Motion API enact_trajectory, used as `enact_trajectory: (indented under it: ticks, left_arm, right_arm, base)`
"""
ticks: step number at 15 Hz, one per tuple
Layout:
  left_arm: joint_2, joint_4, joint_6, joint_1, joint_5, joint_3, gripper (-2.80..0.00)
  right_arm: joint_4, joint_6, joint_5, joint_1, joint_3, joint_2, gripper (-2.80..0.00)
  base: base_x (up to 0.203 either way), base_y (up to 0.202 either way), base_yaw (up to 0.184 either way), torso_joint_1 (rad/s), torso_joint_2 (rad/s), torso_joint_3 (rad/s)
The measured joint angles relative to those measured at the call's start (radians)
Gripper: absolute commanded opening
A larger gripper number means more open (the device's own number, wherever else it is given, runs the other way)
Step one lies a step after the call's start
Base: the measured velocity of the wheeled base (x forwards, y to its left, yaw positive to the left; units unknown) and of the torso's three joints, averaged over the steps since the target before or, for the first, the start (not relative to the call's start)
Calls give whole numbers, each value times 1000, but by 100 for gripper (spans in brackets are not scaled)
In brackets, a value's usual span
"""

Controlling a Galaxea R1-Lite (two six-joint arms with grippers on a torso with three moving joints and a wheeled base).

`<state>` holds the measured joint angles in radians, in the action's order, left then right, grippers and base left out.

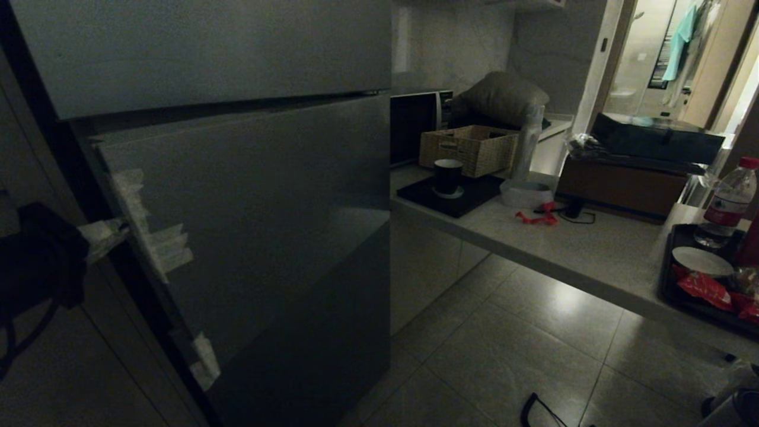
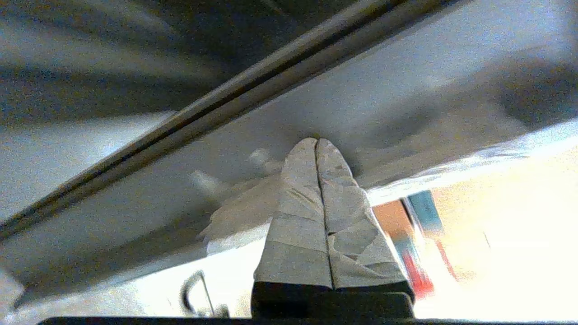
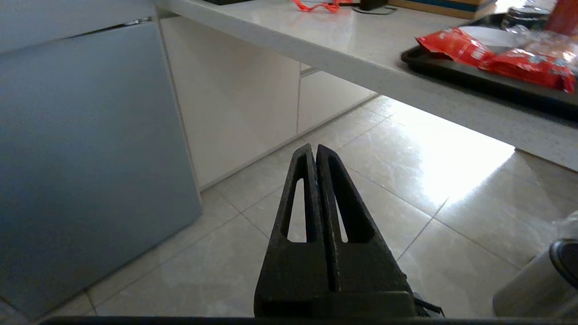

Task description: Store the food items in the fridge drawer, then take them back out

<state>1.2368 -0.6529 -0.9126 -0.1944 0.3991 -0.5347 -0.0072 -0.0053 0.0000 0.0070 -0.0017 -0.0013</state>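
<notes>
A: Food items (image 3: pixel 492 54), two red packets, sit on the tray (image 3: pixel 451 67); fridge door (image 1: pixel 249 225) stands between.
B: Left gripper (image 2: pixel 317 144) clenched against the door, right gripper (image 3: pixel 314 151) clenched empty.

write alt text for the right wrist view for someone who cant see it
The right gripper, black fingers shut and holding nothing, hangs above a pale tiled floor. A grey fridge door stands to one side, and a white counter beyond carries a black tray of red snack packets.
</notes>
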Motion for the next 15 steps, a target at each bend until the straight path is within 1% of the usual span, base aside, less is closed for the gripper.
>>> enact_trajectory:
  ticks: [2,4,5,6,7,9,11,13,14,15]
  left_arm:
    - [-159,63,1,27,-3,41,-280]
    - [-329,176,12,41,-4,50,-280]
    - [-409,253,34,45,-4,45,-280]
    - [-474,335,80,49,-6,39,-280]
    - [-530,427,165,50,-14,37,-280]
    - [-611,583,372,49,-55,57,-280]
    - [-694,711,660,47,-145,143,-280]
    - [-762,779,919,45,-269,256,-280]
    - [-793,789,1009,45,-324,305,-280]
    - [-825,793,1063,45,-355,352,-280]
  right_arm:
    - [0,-1,0,1,0,0,-280]
    - [0,-2,0,0,0,0,-280]
    - [0,-2,0,0,0,0,-280]
    - [0,-2,0,1,0,0,-280]
    - [0,-1,0,0,0,0,-280]
    - [0,0,0,0,0,0,-280]
    - [0,0,0,0,0,0,-280]
    - [1,0,0,0,0,0,-280]
    - [2,0,0,1,0,0,-280]
    - [2,0,0,0,0,0,-280]
  base:
    - [0,0,0,0,0,0]
    - [0,0,0,0,0,0]
    - [0,0,0,0,0,0]
    - [0,0,0,0,0,0]
    - [0,0,0,0,0,0]
    - [0,0,0,0,0,0]
    - [0,0,0,0,0,0]
    - [0,0,0,0,0,0]
    - [0,0,0,0,0,0]
    - [0,0,0,0,0,0]
